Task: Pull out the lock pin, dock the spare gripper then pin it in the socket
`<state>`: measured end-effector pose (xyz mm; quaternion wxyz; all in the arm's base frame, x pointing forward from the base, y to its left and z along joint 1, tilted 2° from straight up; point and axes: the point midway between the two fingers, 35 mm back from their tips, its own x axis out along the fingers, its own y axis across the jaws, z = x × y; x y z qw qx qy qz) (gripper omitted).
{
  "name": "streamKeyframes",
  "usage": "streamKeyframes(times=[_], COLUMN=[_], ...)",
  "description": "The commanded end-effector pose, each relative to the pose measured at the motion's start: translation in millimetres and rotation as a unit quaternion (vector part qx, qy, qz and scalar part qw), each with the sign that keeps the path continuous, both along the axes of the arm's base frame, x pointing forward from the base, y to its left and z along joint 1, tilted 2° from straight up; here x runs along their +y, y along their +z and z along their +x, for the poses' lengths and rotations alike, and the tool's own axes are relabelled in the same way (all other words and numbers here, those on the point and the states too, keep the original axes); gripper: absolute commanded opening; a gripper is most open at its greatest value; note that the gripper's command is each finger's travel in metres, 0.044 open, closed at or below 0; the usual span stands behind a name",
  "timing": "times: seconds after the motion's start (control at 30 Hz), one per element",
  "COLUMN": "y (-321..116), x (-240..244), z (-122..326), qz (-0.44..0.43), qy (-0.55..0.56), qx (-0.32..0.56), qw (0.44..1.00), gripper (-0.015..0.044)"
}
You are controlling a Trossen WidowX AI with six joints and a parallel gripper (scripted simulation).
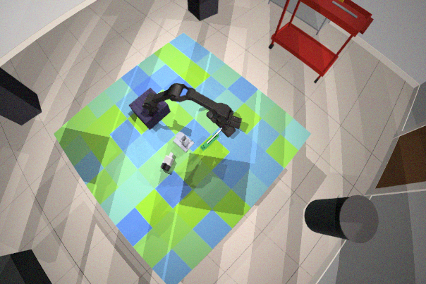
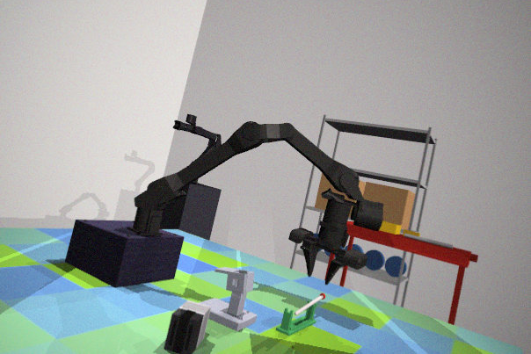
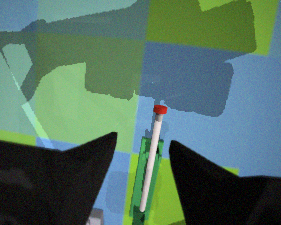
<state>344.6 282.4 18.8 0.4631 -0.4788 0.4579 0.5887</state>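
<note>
The lock pin [image 1: 214,135] [image 2: 308,305] [image 3: 150,171], white with a red head, lies lengthwise over the green rack [image 1: 203,147] [image 2: 286,329] [image 3: 137,195]. Its head sticks out past one end post; whether its plain end sits in the other post is unclear. My gripper [image 2: 318,279] [image 3: 143,141] is open and empty above the pin, its fingertips on either side of the pin's line in the wrist view. The grey mount [image 1: 183,141] [image 2: 237,299] stands beside the rack, with no pin visible in its socket. The spare gripper [image 1: 168,162] [image 2: 190,326], white with black fingers, lies apart from the mount.
The arm's dark base box [image 1: 149,113] [image 2: 149,258] stands behind the mount. The patchwork mat [image 1: 135,226] [image 2: 40,302] lies under everything. A red cart [image 1: 307,48] [image 2: 457,289] and a grey shelf stand beyond the mat. The mount is close to the rack and the spare gripper.
</note>
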Motion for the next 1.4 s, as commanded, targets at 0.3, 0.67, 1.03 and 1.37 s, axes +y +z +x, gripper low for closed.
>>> streamKeyframes(times=[0.3,0.67,1.03,1.37], y=[56,33,-15,-31], x=[-58,-59,-61,-60], z=[17,19,19,20], qz=[0.011,0.011,0.011,0.011], qy=[0.003,0.003,0.003,0.003], qx=[-0.051,-0.053,-0.053,-0.053], qw=[0.999,0.999,0.999,0.999], gripper=[0.0180,0.0180,0.0180,0.0180])
